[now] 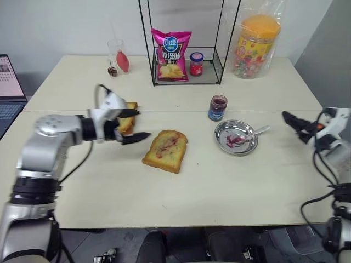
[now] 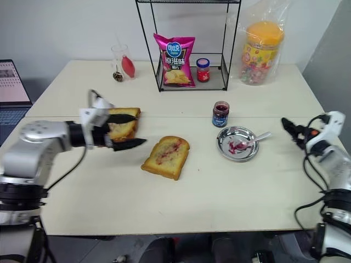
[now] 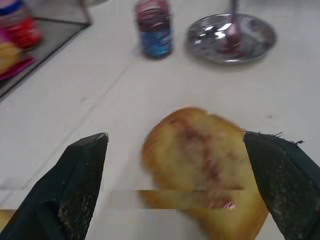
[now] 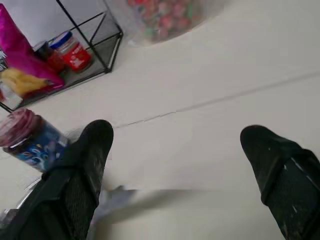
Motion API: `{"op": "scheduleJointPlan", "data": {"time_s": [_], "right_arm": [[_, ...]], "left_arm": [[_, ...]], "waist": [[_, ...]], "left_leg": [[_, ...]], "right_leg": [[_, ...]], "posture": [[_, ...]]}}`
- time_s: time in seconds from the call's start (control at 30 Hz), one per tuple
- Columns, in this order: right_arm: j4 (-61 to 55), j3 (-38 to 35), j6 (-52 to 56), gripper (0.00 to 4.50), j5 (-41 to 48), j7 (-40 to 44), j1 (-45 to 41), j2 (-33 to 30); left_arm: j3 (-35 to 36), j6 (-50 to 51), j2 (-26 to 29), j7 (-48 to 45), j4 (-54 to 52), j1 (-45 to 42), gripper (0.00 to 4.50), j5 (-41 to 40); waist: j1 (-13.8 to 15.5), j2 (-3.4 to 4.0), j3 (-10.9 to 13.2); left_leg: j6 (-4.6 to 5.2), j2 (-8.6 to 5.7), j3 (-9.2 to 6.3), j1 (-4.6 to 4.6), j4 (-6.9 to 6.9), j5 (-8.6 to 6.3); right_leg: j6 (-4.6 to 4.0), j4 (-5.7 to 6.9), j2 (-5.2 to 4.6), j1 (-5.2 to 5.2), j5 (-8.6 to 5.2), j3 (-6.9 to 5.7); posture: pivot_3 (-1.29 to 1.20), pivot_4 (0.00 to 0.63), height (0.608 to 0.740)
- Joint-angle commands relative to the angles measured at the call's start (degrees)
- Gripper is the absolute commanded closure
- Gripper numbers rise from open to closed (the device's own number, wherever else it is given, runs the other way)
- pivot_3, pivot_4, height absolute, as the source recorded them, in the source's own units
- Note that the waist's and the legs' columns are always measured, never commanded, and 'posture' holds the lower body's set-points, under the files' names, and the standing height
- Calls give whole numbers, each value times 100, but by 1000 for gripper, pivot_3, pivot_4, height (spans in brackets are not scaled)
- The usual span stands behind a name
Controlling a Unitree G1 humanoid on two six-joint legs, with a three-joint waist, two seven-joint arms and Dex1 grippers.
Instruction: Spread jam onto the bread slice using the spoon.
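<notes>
Left gripper (image 1: pixel 131 125) nearest, spread wide, empty, hovering just left of the bread slice (image 1: pixel 165 150).
Right gripper (image 1: pixel 295 125) also wide, empty; spoon (image 1: pixel 251 133) rests in the steel dish (image 1: pixel 223 143), bowl among jam (image 1: pixel 235 140), handle angled toward it. Right arm nearer.

Looks like an office or lab corner dressed up as a breakfast spot, not a real kitchen. Plain pale worktop (image 1: pixel 164 203) against a bare wall, open laptop (image 1: pixel 8 93) out at 9 o'clock, and a black wire rack (image 1: pixel 184 44) at 12 o'clock with a snack bag (image 1: pixel 171 53) inside. At 1 o'clock there's a big bagged tub of sweets (image 1: pixel 255 44).
</notes>
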Motion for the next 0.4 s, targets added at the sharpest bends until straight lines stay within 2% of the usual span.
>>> {"op": "scheduleJointPlan", "data": {"time_s": [0.03, 0.13, 0.2, 0.3, 0.4], "right_arm": [[-876, 417, 194, 37, 85, 1034, 146, -485], [-2137, 937, 638, 37, 323, 2316, 880, -1261], [-2680, 1049, 866, 37, 519, 2854, 1310, -1609], [-3045, 1015, 1071, 37, 658, 3026, 1549, -1787], [-3066, 806, 1180, 37, 743, 2815, 1536, -1634]], "left_arm": [[481, 286, 318, -19, -220, 297, 0, -247], [878, 631, 684, -91, -328, 712, 0, -413], [1042, 611, 847, -145, -364, 991, 0, -438], [1246, 678, 1008, -258, -455, 1348, 0, -516], [1408, 678, 1007, -195, -509, 1520, 0, -597]], "waist": [[-10, 2, 1], [2, 8, 5], [9, 8, 5], [20, 6, 5], [20, 6, 5]], "left_leg": [[0, 0, 0, 3, 0, 0], [0, 2, -3, 7, 2, 0], [0, 5, -8, 4, 0, 0], [0, 3, -9, 8, 4, 0], [0, -2, -4, 16, 14, 0]], "right_leg": [[5, 0, 0, 3, -3, 0], [24, 3, 1, 8, -14, -1], [22, 2, 1, 5, -17, -7], [23, -5, -6, 18, -19, -13], [29, -5, -11, 27, -15, -9]], "posture": [[0, 150, 740], [0, 150, 740], [0, 150, 740], [0, 150, 740], [0, 150, 740]]}}
